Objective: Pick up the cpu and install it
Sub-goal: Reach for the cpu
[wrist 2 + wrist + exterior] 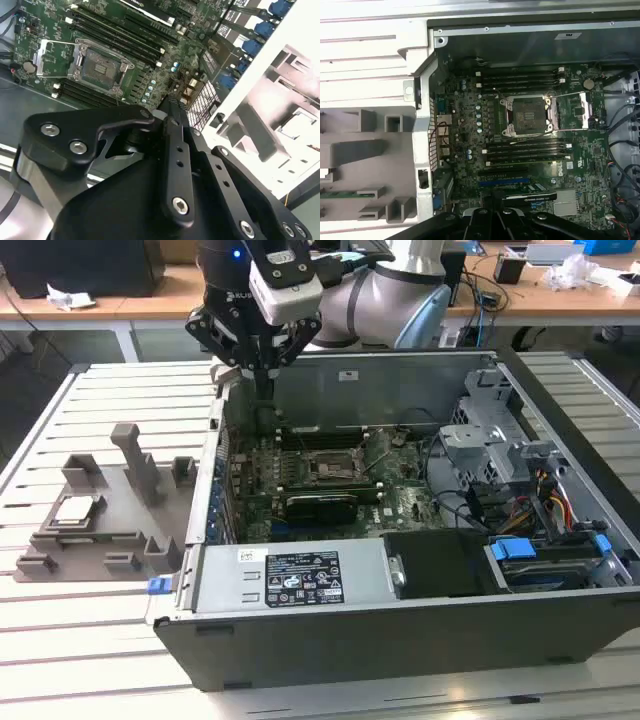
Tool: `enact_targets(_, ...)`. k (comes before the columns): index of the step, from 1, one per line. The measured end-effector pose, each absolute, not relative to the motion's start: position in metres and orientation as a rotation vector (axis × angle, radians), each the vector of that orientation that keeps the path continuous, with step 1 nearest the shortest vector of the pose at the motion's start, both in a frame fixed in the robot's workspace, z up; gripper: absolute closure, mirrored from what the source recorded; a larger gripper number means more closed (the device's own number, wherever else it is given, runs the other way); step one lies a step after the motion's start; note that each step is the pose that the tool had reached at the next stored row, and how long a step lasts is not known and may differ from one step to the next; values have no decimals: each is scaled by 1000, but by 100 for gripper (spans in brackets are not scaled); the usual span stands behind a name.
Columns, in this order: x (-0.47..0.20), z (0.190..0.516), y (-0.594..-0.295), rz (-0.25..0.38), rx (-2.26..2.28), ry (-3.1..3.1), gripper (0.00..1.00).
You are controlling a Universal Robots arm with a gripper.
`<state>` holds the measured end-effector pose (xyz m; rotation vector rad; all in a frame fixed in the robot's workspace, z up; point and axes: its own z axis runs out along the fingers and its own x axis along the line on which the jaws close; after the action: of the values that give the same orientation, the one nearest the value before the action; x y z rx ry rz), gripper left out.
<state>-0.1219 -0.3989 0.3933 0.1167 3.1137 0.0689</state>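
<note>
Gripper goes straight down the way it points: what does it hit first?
Likely the edge of the green motherboard beside the silvery perforated case wall, not the dark square socket; depth is unclear. The black gripper hangs above that corner.

Black gripper (169, 109) over green motherboard (150, 82), empty socket frame (100, 65) at its ten o'clock, grey fixture tray (270, 127) at three o'clock

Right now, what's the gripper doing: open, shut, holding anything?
Gripper: shut, holding nothing; the cpu lies in the grey fixture tray.
</note>
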Motion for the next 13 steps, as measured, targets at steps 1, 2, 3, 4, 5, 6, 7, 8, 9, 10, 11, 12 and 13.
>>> enact_targets(1, -122, 393, -399, 69, 117, 3114, 89)
enact_targets(2, -125, 393, -399, 69, 117, 3114, 89)
enact_targets(3, -136, 393, -399, 69, 117, 3113, 89)
enact_targets(4, -140, 393, -399, 69, 116, 3113, 89)
enact_targets(5, -144, 393, -399, 69, 117, 3113, 89)
enact_targets(6, -149, 393, -399, 69, 117, 3113, 89)
enact_targets(7, -153, 393, -399, 69, 116, 3113, 89)
enact_targets(8, -159, 393, -399, 69, 117, 3113, 89)
enact_targets(9, -165, 393, -399, 69, 117, 3112, 89)
enact_targets(10, -170, 393, -399, 69, 116, 3113, 89)
enact_targets(11, -173, 393, -399, 69, 116, 3113, 89)
enact_targets(12, -175, 393, -399, 69, 117, 3112, 89)
enact_targets(13, -179, 393, -399, 69, 117, 3112, 89)
